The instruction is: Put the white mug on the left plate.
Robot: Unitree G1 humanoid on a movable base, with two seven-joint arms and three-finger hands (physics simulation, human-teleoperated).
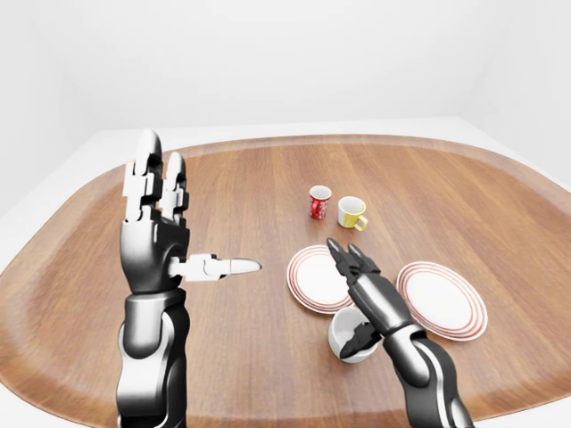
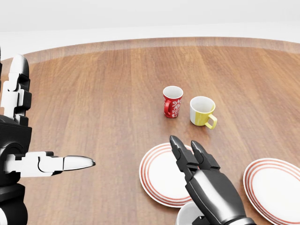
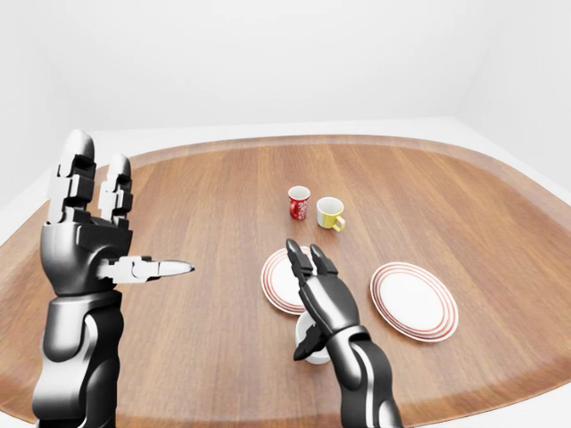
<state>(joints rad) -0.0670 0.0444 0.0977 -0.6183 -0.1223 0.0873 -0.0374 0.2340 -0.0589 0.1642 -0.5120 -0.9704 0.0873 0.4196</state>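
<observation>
Left-eye view. The right robot hand [image 1: 357,303] hangs with fingers extended and spread over the white mug [image 1: 350,334], thumb at its rim, not closed round it. The mug stands upright on the table [image 1: 250,357], just below the left plate [image 1: 317,278]. The left robot hand [image 1: 165,241] is raised, fingers open, holding nothing. Red mug [image 1: 319,202], yellow mug [image 1: 351,212] and right plate [image 1: 443,299] stand apart.
</observation>
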